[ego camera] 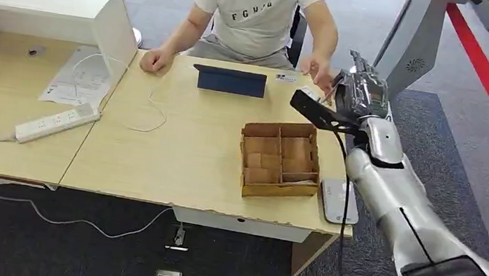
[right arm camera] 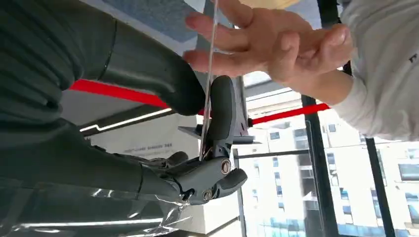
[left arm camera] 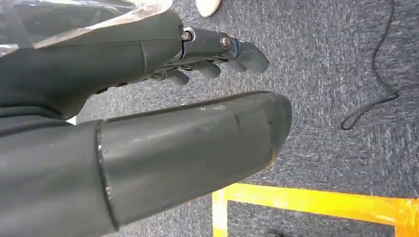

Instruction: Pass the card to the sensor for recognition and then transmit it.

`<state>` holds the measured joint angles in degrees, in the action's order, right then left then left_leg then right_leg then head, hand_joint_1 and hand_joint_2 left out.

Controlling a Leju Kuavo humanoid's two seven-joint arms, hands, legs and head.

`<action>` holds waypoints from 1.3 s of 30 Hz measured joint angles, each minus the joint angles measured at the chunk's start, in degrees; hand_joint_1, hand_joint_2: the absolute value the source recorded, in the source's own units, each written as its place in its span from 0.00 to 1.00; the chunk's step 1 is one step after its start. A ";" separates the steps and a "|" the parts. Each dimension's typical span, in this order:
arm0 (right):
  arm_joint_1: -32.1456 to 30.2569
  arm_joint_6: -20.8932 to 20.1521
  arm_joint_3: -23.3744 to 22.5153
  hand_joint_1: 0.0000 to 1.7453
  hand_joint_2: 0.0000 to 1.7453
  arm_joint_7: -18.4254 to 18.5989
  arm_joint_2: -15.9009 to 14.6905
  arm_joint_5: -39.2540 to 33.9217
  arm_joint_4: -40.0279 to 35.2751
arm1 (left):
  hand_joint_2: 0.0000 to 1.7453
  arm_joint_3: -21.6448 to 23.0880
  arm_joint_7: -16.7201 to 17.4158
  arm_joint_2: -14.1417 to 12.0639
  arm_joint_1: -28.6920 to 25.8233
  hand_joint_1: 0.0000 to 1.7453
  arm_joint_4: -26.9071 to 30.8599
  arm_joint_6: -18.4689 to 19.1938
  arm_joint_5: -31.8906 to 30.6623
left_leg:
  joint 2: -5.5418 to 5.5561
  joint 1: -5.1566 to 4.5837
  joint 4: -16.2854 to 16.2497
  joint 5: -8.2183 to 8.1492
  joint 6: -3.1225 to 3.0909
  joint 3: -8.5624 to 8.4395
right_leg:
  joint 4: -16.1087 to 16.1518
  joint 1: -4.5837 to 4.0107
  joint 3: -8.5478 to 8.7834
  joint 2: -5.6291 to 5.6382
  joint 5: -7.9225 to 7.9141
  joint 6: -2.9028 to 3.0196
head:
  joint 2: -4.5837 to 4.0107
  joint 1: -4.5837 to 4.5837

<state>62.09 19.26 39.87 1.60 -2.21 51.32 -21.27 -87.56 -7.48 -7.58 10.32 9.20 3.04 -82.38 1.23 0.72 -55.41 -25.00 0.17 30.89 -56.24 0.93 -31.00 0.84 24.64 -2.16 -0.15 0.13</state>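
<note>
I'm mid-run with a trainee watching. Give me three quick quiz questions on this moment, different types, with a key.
1. True or false: the right hand pinches the card between thumb and finger.
2. Who reaches for the card? A) the left hand B) the person's hand C) nobody
3. Fill in: the wooden divided box sits on the ____, beside the grey sensor pad.

Key: 1 true; 2 B; 3 table.
</note>
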 joint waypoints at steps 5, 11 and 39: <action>-0.07 0.22 0.00 1.00 1.00 -0.33 -0.33 0.65 1.29 | 0.00 0.48 0.13 0.02 -0.03 0.00 0.00 0.50 -0.04 | -0.02 0.00 0.00 0.00 0.00 0.00 | 0.00 0.00 -0.01 0.00 0.00 0.00 | 0.00 -0.02; -0.83 1.05 0.00 1.00 1.00 -0.50 -0.42 1.68 2.25 | 0.00 0.55 0.85 0.07 -0.02 0.00 -0.02 0.50 -0.04 | -0.01 0.00 0.00 0.00 0.00 0.01 | 0.00 0.00 -0.01 0.00 0.00 0.00 | 0.00 -0.02; -1.43 4.29 -4.63 0.00 0.00 -8.68 -8.72 1.60 3.89 | 0.00 0.52 4.00 0.13 -0.29 0.00 0.00 0.24 0.53 | 0.08 -0.02 -0.06 0.00 -0.03 0.00 | 0.11 0.02 -0.06 -0.06 -0.02 -0.03 | 0.00 0.00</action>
<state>60.65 23.54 35.24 -7.08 -10.92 52.92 -17.38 -87.03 -3.48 -7.45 10.03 9.20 3.28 -81.85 1.31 0.70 -55.47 -24.99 0.15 30.89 -56.13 0.95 -31.07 0.77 24.62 -2.19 -0.15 0.13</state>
